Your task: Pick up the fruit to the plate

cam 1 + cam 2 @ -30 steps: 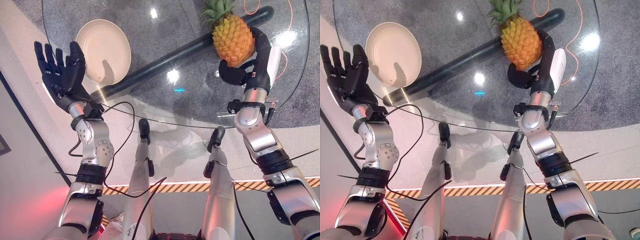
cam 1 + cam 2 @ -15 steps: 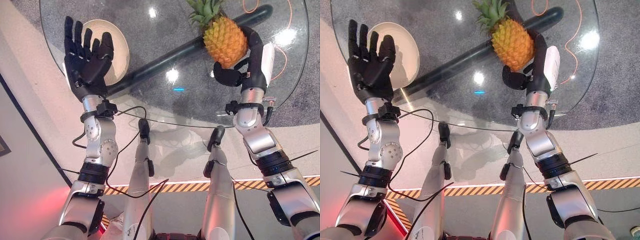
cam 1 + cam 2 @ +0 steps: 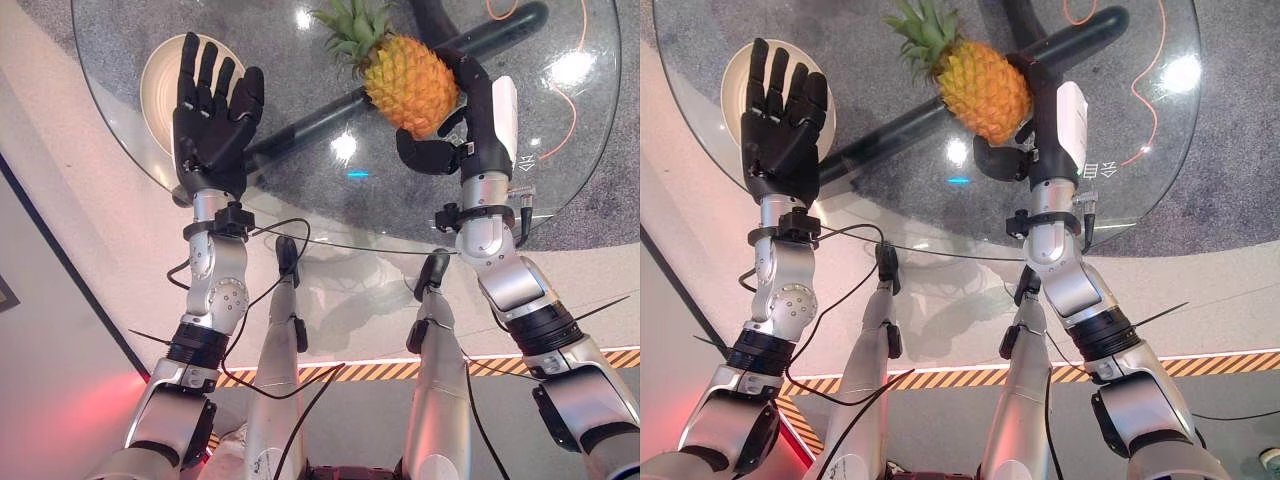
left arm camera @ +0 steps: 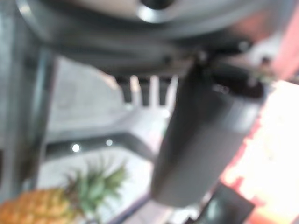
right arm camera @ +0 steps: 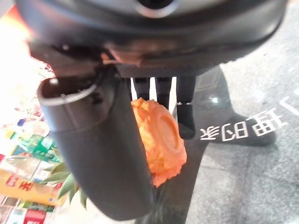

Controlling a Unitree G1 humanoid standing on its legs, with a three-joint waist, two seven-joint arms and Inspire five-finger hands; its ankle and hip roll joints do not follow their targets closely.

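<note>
1. The round glass table (image 3: 560, 170) spans the upper part of the head views, with a dark tube-shaped base (image 3: 320, 115) showing through the glass.
2. The right arm reaches up from the lower right, forearm nearly upright, and its right hand (image 3: 455, 140) is raised over the middle of the table.
3. The left arm rises from the lower left, and the left hand (image 3: 212, 120) is held up, palm showing, fingers straight and spread, holding nothing, just in front of the plate.
4. The pineapple (image 3: 410, 82) is lifted off the glass, tilted with its leaves toward the plate, the right hand's fingers and thumb curled round it.
5. The cream plate (image 3: 160, 75) sits near the table's left edge, well apart from the pineapple.
</note>
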